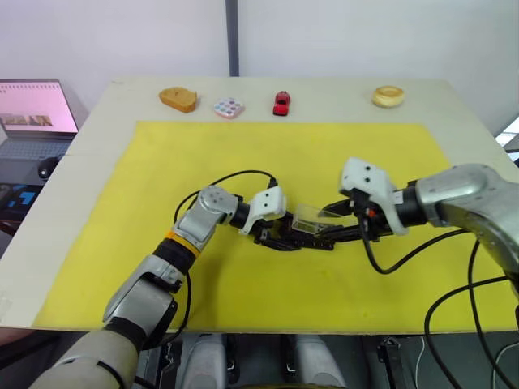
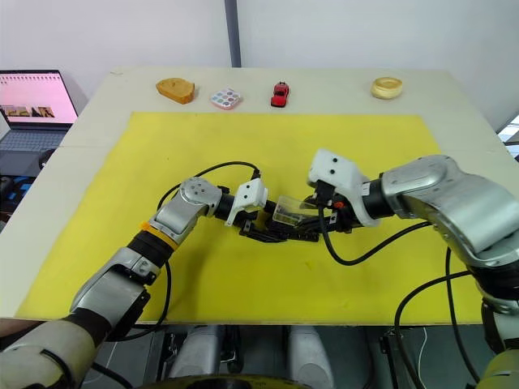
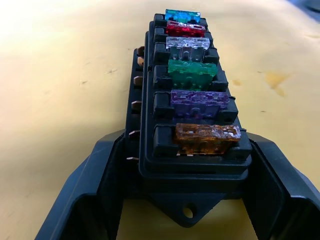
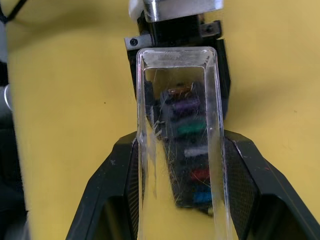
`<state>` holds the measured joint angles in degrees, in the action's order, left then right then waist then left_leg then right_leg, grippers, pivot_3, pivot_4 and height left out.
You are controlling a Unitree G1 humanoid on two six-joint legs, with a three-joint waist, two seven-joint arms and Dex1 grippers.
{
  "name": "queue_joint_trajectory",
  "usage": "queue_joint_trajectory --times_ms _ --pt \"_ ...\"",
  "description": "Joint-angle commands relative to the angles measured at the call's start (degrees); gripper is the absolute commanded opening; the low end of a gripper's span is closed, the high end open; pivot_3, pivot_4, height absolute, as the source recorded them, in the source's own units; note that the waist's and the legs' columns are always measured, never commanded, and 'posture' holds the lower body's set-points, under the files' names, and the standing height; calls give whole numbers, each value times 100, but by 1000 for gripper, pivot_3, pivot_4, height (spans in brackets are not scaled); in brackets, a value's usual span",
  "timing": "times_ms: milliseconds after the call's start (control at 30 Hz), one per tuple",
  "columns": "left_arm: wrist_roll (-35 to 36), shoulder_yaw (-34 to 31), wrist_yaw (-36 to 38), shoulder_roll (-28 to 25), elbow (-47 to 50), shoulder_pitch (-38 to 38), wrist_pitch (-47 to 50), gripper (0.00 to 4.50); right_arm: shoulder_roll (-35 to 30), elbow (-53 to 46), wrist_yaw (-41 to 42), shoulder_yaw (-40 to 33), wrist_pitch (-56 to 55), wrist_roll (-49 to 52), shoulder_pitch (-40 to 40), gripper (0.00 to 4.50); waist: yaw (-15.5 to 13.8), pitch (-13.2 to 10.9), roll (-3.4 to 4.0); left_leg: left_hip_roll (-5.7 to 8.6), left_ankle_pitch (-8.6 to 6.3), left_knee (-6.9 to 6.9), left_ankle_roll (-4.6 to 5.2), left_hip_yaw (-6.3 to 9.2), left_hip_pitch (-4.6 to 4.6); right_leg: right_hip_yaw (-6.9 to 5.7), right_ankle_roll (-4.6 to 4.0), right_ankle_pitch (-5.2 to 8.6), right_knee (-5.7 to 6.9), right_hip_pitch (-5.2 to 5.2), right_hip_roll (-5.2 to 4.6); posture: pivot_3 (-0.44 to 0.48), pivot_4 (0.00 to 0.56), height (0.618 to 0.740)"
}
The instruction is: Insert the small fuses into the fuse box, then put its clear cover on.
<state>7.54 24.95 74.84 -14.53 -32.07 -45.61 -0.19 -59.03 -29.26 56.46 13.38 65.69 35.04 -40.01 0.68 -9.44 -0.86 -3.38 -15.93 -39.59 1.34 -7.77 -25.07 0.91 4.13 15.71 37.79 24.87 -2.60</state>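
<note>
The black fuse box (image 3: 195, 167) lies on the yellow mat (image 1: 284, 162), and my left gripper (image 3: 187, 150) is shut on its near end. Several small fuses stand in a row in its slots: amber (image 3: 207, 137), purple, green, grey, red and teal (image 3: 182, 15). My right gripper (image 4: 182, 145) is shut on the clear cover (image 4: 177, 65), held tilted just above the fuse box (image 1: 300, 241), whose fuses show through it. In the head views the two grippers meet at the middle of the mat, with the cover (image 1: 308, 217) between them.
Along the table's far edge stand a bread-shaped piece (image 1: 178, 99), a small round palette (image 1: 229, 108), a red toy car (image 1: 281, 103) and a tan ring (image 1: 388, 96). A laptop (image 1: 32, 109) sits off the table's left. Black cables trail from both wrists.
</note>
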Motion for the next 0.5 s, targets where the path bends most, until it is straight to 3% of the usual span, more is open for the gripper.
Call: queue_joint_trajectory --times_ms 33,500 --pt "-100 -7 217 24 -74 -5 -189 2593 131 79 -47 249 -135 -266 -278 1673 3 0 0 0 0 -5 1 0 -7 0 11 -6 1 6 2 0 150 740" --pt "-276 -106 198 59 -182 31 -237 2593 340 397 156 899 -430 -852 -434 1673 0 0 1 -7 -1 -33 3 2 -31 -6 13 -7 25 28 17 0 150 740"
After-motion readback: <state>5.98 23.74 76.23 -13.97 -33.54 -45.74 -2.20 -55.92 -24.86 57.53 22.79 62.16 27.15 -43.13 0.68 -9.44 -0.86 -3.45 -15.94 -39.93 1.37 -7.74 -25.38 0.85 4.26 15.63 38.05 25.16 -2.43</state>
